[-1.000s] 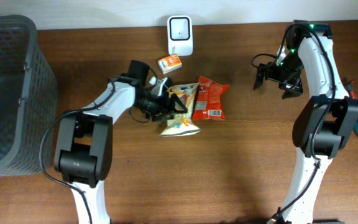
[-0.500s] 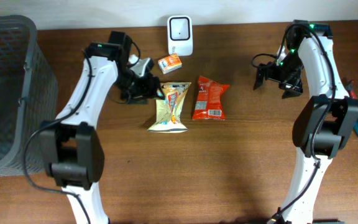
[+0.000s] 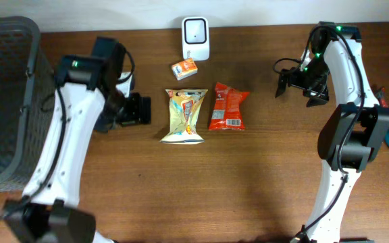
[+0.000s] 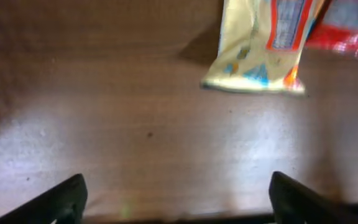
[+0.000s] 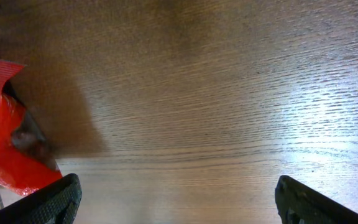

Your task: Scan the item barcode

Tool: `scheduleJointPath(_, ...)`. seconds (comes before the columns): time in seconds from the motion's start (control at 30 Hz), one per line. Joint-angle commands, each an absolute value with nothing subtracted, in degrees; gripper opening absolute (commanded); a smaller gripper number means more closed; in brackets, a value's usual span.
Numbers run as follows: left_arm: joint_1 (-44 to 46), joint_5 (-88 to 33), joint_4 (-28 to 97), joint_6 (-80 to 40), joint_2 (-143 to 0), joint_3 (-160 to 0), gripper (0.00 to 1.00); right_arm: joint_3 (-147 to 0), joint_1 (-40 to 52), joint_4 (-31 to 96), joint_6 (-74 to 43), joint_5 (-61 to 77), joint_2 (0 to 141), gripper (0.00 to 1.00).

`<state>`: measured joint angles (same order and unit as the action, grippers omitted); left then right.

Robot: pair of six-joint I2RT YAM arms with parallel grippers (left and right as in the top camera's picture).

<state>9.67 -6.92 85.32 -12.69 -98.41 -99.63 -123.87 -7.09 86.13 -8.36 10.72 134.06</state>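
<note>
Snacks loose on wood-grain table.
Spread wide, empty: left gripper, right gripper; crinkly yellow pouch just beside glossy red pouch, in front of rounded white scanner; boxy orange carton beside scanner.

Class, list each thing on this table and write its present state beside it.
Yellow snack bag: lying flat, not held.
Red snack bag: lying flat, not held.
Small box: lying on the table, not held.
Scanner: at the far edge, untouched.
Left gripper: open, empty.
Right gripper: open, empty.
</note>
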Motion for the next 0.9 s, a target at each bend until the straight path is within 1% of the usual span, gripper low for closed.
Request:
scheduleJointPath(0.0, 9.6, -21.1, 75.8, -10.2, -96.2, -86.2, 1.00, -124.7, -7.0, 86.1, -7.9, 11.6, 132.5, 0.98)
scheduleJointPath(0.07, 9.6, -30.3, 65.3, -10.9, -96.4, -78.0, 1.00, -124.7, -7.0, 86.1, -7.9, 11.6, 132.5, 0.98)
scheduleJointPath(0.1, 9.6, -32.8, 61.1, -13.0, -96.5, -74.7, 0.99, -124.7, -7.0, 86.1, -7.9, 11.6, 132.5, 0.98)
scheduleJointPath(0.13, 9.6, -34.4, 55.7, -17.6, -96.6, -70.7, 1.00, -124.7, -7.0, 86.1, -7.9, 11.6, 132.5, 0.98)
scheduleJointPath(0.2, 9.6, -34.8, 46.1, -25.8, -96.6, -64.3, 1.00, -124.7, -7.0, 86.1, -7.9, 11.6, 132.5, 0.98)
scheduleJointPath(0.33, 9.7, -34.7, 33.8, -38.0, -96.6, -55.4, 1.00, -124.7, -7.0, 86.1, -7.9, 11.6, 132.5, 0.98)
scheduleJointPath(0.5, 9.7, -34.2, 26.2, -44.4, -96.6, -51.3, 1.00, -124.7, -7.0, 86.1, -7.9, 11.6, 132.5, 0.98)
scheduleJointPath(0.73, 9.7, -32.6, 15.2, -45.6, -96.6, -50.3, 1.00, -124.7, -7.0, 86.1, -7.9, 11.6, 132.5, 0.99)
scheduleJointPath(0.87, 9.7, -32.6, 13.8, -45.6, -96.6, -50.1, 1.00, -124.7, -7.0, 86.1, -7.9, 11.6, 132.5, 0.98)
